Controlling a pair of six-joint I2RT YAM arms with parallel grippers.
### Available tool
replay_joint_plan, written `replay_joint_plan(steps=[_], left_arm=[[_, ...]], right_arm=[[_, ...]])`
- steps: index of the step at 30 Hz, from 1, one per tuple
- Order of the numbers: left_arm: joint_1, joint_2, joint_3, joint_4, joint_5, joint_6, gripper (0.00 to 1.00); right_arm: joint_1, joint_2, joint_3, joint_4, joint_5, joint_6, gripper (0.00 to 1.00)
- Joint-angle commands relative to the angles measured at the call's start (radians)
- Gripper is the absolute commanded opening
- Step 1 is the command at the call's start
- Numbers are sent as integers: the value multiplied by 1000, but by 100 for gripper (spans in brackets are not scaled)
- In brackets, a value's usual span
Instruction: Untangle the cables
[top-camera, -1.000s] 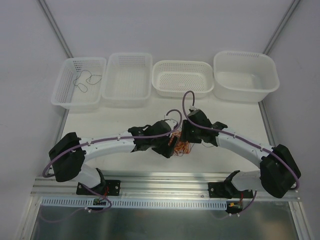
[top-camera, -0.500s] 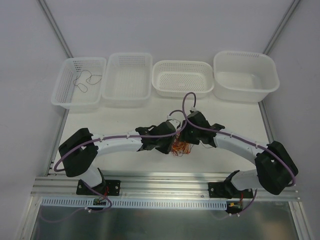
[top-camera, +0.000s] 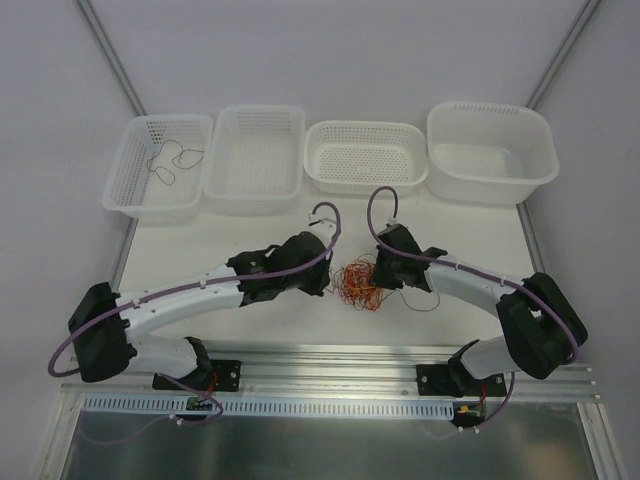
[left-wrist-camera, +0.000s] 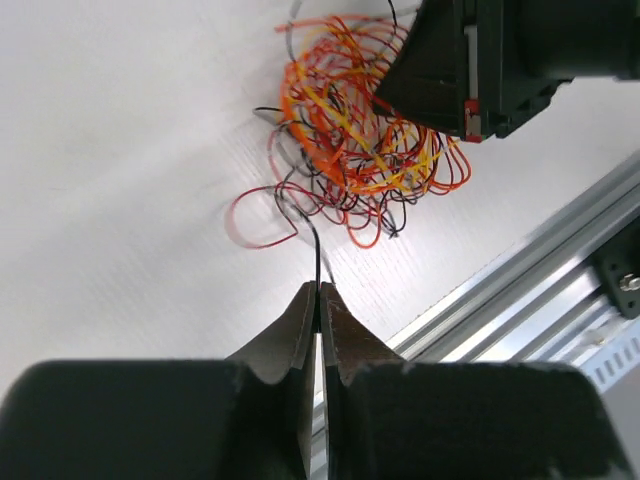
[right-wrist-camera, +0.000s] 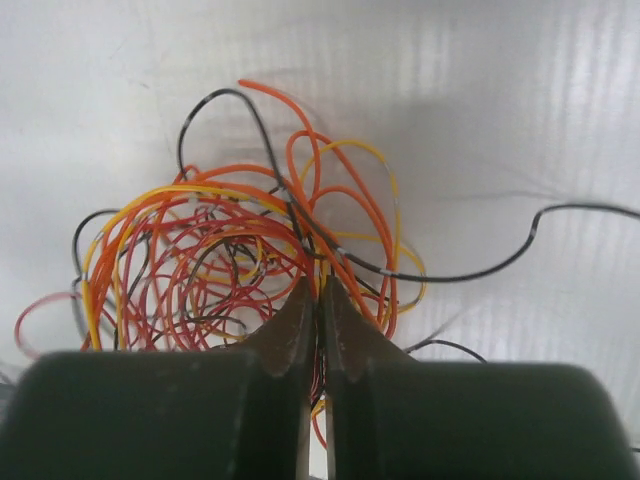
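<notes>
far-left basket (top-camera: 140, 205): upper left of the top view, at the far edge of the table (top-camera: 200, 250) – a lone dark wire (top-camera: 170, 158) lies loosely curled inside it.
second basket (top-camera: 250, 200): just right of the first, side by side with it.
left gripper (top-camera: 322, 284): centre of the top view, just left of the tangle. in its wrist view the left gripper (left-wrist-camera: 318, 292) has its fingers (left-wrist-camera: 296, 330) pressed together on a dark strand (left-wrist-camera: 316, 250).
dark strand: runs from the pinch up the frame into the lower edge of the tangle. a thin red loop lies on the table just to its left.
cables (top-camera: 358, 285): one loose knot of orange, yellow, red and dark wires on the table, between the two grippers and near the rail (top-camera: 330, 365). in the left wrist view the cables (left-wrist-camera: 350, 130) sit upper centre.
third basket (top-camera: 365, 183): upper centre-right, beyond the tangle and well apart from it.
right gripper (top-camera: 379, 284): touching the right side of the knot. in its wrist view the right gripper (right-wrist-camera: 318, 290) is clenched, tips buried in the near edge of the cables (right-wrist-camera: 230, 250) – strands are pinched, but i cannot tell which colours.
stray dark wire (right-wrist-camera: 520, 245): trails from the knot toward the right edge of the right wrist view.
far-right tub (top-camera: 490, 185): upper right, the deepest of the four.
</notes>
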Motion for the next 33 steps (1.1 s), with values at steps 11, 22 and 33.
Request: replay_joint_plan(steps=[11, 22, 33], left_arm=[[581, -414, 235, -454, -206, 72, 0], [1024, -352, 557, -641, -302, 183, 0], [1250, -278, 669, -673, -213, 241, 0]], right_arm=[[-252, -213, 9, -251, 81, -164, 1], [-457, -319, 41, -357, 52, -224, 1], [-524, -311, 59, -400, 32, -250, 3]])
